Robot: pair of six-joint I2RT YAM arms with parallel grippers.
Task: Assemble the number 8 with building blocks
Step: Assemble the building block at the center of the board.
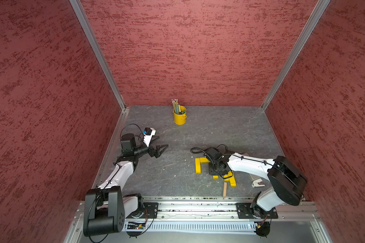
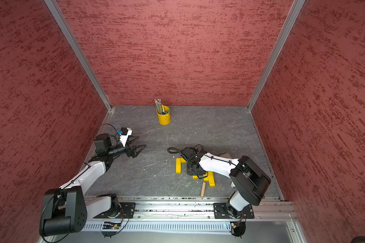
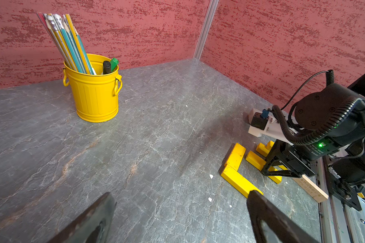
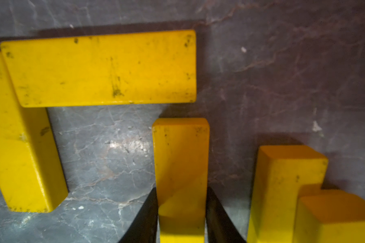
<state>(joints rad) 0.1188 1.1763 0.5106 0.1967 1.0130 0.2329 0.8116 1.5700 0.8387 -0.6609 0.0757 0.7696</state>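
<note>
In a top view, the left gripper (image 1: 161, 143) hangs over the grey worktop (image 1: 219, 130), fingers wide and empty; yellow planks (image 1: 198, 166) and a tan plank (image 1: 225, 189) lie front right, under the right arm (image 1: 251, 166). Left wrist view: spread fingers (image 3: 259, 202), a yellow pencil bucket (image 3: 95, 94) beyond. Right wrist view: the right gripper (image 4: 181, 189) presses its fingers on both sides of one yellow plank (image 4: 180, 151), beside two planks (image 4: 101, 67) forming a corner

The left arm (image 1: 118, 174) stretches forward, and the left end effector (image 1: 162, 141) hangs level with its jaws spread wide. The right arm (image 1: 251, 164) bends inward, wrist pointing down. The right end effector (image 4: 180, 190) grips a yellow plank (image 4: 180, 151), one finger against each long side.
</note>
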